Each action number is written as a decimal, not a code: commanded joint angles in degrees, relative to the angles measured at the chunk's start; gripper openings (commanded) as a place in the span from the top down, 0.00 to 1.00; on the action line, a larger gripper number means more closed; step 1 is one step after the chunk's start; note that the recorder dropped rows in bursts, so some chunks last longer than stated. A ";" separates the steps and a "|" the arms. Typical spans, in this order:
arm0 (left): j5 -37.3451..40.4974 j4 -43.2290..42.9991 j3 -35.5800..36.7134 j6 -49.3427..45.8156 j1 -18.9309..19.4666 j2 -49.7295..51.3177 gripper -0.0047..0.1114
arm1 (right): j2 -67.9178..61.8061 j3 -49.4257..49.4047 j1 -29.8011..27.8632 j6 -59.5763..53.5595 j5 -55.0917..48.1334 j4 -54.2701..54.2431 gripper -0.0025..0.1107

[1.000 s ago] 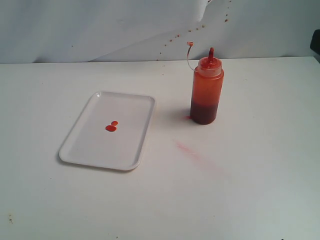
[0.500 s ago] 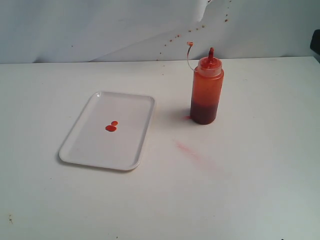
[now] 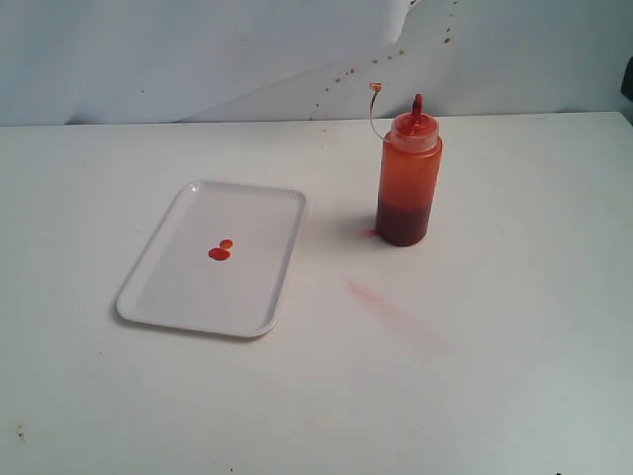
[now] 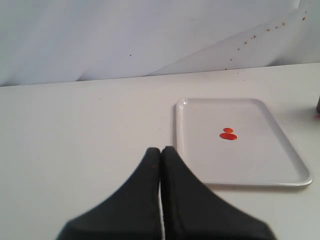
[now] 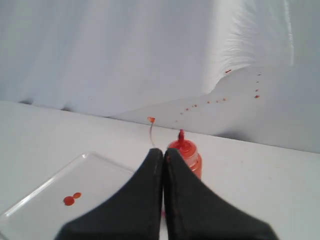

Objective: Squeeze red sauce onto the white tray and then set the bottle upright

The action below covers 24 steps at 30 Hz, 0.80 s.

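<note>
The bottle [image 3: 408, 178] stood upright toward the far edge of the worktop [image 3: 495, 376], beyond the right jaws, pressed together on nothing; the left jaws, also together, pointed toward the white tray [image 3: 252, 213] bearing red sauce [image 3: 220, 253].

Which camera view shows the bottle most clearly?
The exterior view: the bottle stands whole and upright. In the right wrist view the shut right gripper hides its lower part. The left wrist view catches only a dark sliver of it.

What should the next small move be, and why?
Probably none, just end the run: sauce sits on the tray, the bottle stands upright beside it, and the left end effector and right end effector are shut, clear of both.
</note>
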State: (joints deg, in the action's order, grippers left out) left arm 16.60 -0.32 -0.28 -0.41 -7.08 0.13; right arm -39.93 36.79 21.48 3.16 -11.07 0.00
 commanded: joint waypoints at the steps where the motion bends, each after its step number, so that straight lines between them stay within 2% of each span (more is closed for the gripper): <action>1: -0.30 0.00 0.28 -0.28 0.26 -0.13 0.96 | 6.80 -0.28 -7.50 0.18 -0.03 0.00 0.98; 7: -0.30 0.00 0.28 -0.28 0.26 -0.13 0.96 | 20.14 -0.28 -17.73 0.18 -0.03 0.00 0.98; 10: -0.30 0.00 0.28 -0.28 0.26 -0.13 0.96 | 27.03 -0.28 -20.31 0.18 -0.03 0.00 0.98; 18: -0.30 0.00 0.28 -0.02 0.26 -0.13 0.96 | 38.55 -0.79 -20.44 -3.95 -1.31 5.37 0.98; 24: -0.30 0.00 0.28 -0.12 0.26 -0.13 0.96 | 38.78 -10.84 -20.48 -4.37 0.67 7.46 0.98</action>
State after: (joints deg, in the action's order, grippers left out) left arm 16.60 -0.32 -0.28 -0.41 -7.08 0.13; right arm -1.18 31.38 1.30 -0.60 -10.94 5.58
